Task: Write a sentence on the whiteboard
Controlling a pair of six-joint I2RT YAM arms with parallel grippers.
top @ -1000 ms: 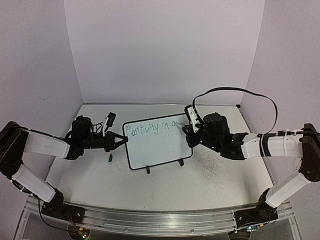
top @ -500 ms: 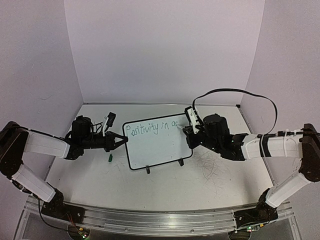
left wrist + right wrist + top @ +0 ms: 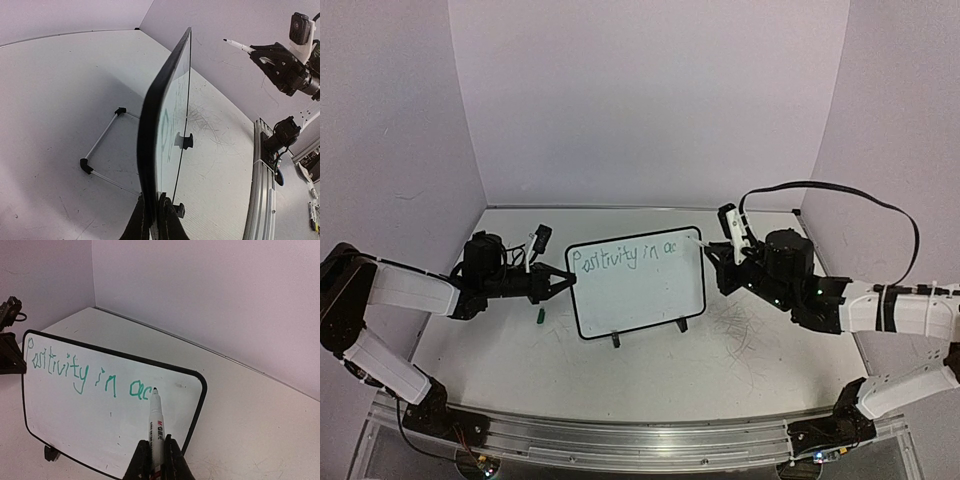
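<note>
The whiteboard (image 3: 638, 295) stands upright on its wire stand (image 3: 102, 150) in the middle of the table. The sentence (image 3: 630, 254) is in green and reads "Positivity in ac" (image 3: 80, 371). My left gripper (image 3: 566, 281) is shut on the board's left edge (image 3: 154, 220). My right gripper (image 3: 728, 262) is shut on a white marker (image 3: 156, 426). The marker points at the board just right of the "c". In the left wrist view the marker (image 3: 238, 46) is held apart from the board's face (image 3: 172, 107).
A small green marker cap (image 3: 541, 317) lies on the table left of the board. Faint grey scribble marks (image 3: 735, 330) cover the table right of the board. Walls enclose the back and both sides. A metal rail (image 3: 620, 445) runs along the near edge.
My right arm has drawn back to the right, taking the marker tip off the board. The letter "c" now shows after the "a". The left arm and the board have not moved.
</note>
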